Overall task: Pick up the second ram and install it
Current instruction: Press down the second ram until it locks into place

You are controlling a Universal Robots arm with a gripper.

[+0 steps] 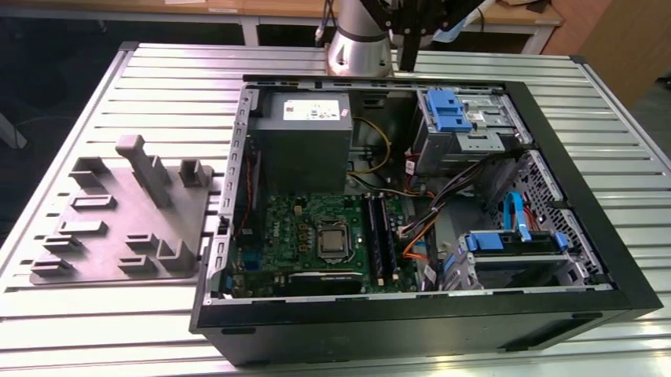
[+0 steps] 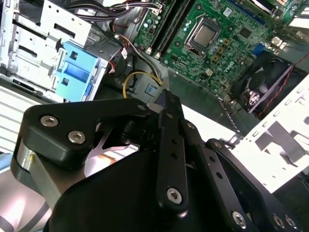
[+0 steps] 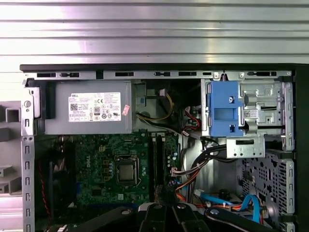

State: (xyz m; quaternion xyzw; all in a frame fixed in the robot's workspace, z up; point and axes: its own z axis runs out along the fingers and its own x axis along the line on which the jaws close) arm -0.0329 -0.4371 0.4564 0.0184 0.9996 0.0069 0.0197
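In the exterior view the open computer case (image 1: 545,157) lies on the slatted table, with the motherboard (image 1: 298,228) and CPU socket (image 1: 333,244) on its floor. Just to that view's right of the socket, two long dark sticks lie side by side in the memory slots (image 1: 379,236). The second ram is one of them; I cannot tell which. The slots also show in both wrist views (image 2: 166,26) (image 3: 157,162). My gripper (image 1: 407,55) hangs high above the case's back edge, far from the slots. Its black fingers (image 3: 155,213) are together, with nothing between them (image 2: 166,99).
A grey moulded tray (image 1: 115,224) with upright pegs sits on the exterior view's left of the case. Inside the case are the power supply (image 1: 302,129), blue-latched drive cages (image 1: 445,110) (image 1: 514,243), a blue flat cable (image 1: 514,216) and cable bundles.
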